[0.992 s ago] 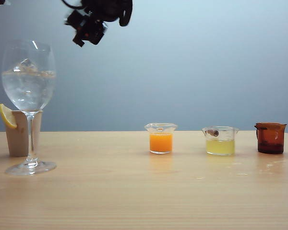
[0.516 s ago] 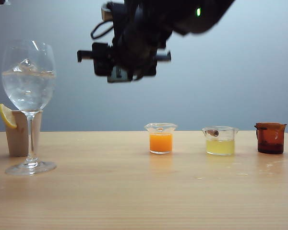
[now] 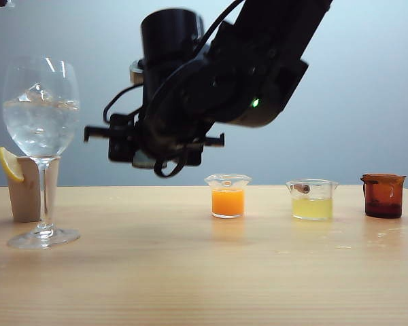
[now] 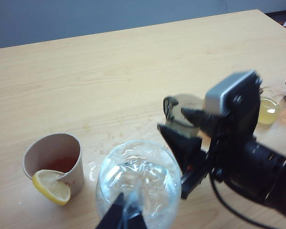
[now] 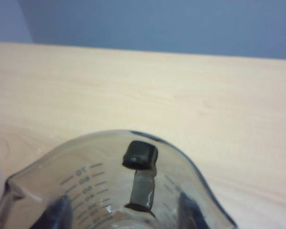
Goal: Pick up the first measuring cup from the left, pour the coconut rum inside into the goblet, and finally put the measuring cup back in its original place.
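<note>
Right claw (image 5: 119, 210) dropped lower w/ measuring cup (image 5: 109, 191) clamped inside.

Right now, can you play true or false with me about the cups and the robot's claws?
1. The right claw holds the smoky measuring cup. True.
2. The goblet has ice in it. True.
3. The orange cup is lifted off the table. False: it stands on the table.
4. The lemon wedge sits on the goblet. False: it sits on the beige cup.
5. The left claw hangs over the goblet. True.
</note>
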### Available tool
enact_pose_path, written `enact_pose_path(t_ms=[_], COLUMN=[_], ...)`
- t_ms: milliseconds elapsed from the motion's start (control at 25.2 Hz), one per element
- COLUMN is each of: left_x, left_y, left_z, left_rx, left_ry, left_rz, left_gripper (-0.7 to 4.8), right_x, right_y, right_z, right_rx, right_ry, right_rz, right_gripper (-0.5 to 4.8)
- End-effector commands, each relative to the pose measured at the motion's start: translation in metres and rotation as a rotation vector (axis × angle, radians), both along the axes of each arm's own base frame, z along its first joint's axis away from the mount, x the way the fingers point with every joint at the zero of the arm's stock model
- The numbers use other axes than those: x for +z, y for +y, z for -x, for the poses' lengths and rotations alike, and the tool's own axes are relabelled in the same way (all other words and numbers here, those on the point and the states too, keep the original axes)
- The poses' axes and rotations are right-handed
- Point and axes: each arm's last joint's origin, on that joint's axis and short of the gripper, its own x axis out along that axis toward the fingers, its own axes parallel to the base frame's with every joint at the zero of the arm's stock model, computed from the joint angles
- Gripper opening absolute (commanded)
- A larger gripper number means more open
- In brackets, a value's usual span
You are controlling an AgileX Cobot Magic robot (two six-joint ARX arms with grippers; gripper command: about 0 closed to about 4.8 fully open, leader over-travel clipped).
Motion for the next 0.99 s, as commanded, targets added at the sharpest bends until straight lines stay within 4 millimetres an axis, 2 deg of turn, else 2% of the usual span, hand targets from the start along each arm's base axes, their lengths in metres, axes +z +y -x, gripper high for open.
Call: enact_pose_path(t_ms=[40,119,198,357,675,992], left_x=[0.002,0.002,0.002,0.002,0.002,-0.003], left_y=[0.0,0.0,0.0,0.0,0.0,-0.003], left_z=[0.0,0.0,0.0,0.0,0.0,-0.008], left_rx=[-0.004,-0.004,-0.004,-0.004,-0.004,-0.004], left_ry=[-0.015,-0.015,-0.015,-0.015,-0.015,0.023], left_rz=[0.009,0.009,0.009,0.009,0.009,-0.002], left_gripper=[-0.03,-0.03,-0.03,-0.03,-0.03,-0.03], right_x=[-0.005,-0.014,-0.031,-0.045,-0.055,-0.057], right_y=[0.004,0.005,0.007,0.011,0.022,0.015], right_z=[0.003,0.002,-0.001,-0.005,-0.023,-0.035], right_rx=[-0.071,-0.089,-0.091,-0.098,-0.128,-0.146], right_ry=[-0.025,-0.019,-0.042,-0.046,-0.023,-0.027], right_rz=[0.009,0.02,-0.012,-0.016,0.024,0.072], right_gripper=[1.56,1.56,1.56,1.56,1.56,1.56])
